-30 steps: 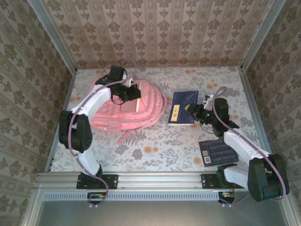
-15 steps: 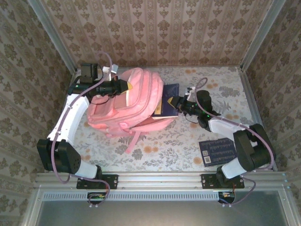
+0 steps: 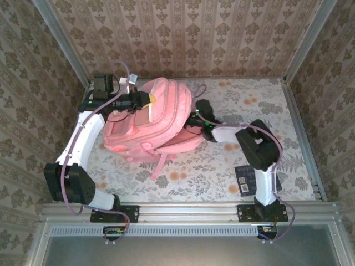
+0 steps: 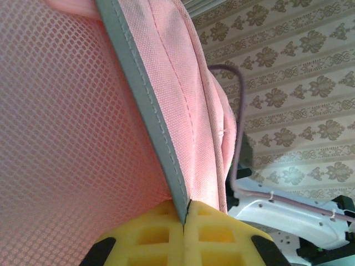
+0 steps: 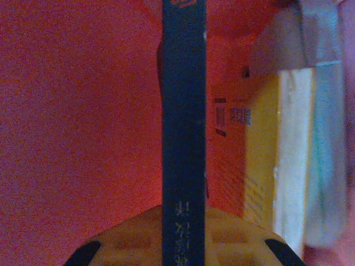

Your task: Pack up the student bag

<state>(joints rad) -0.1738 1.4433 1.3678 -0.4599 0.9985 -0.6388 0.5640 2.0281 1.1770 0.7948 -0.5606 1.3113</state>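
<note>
The student bag [image 3: 158,119], a big pink backpack, lies at the table's left-centre with its front panel pulled up. My left gripper [image 3: 145,100] is shut on the trim of the bag's mesh pocket. In the left wrist view its yellow pads [image 4: 161,235] pinch the grey trim [image 4: 145,102] between mesh and pink fabric [image 4: 188,83]. My right gripper [image 3: 194,118] reaches into the bag's mouth from the right. In the right wrist view it [image 5: 183,213] is shut on a dark blue book [image 5: 183,111] held edge-on inside the pink-red interior [image 5: 77,111].
A yellow and white item [image 5: 272,160] stands inside the bag to the right of the held book. A second dark blue book [image 3: 245,178] lies on the table near the front right, partly under the right arm. Patterned walls close in the table.
The left gripper has lifted the bag's front panel by the pocket trim and holds it there. The right arm has carried the blue book leftward from the table into the bag's mouth.
</note>
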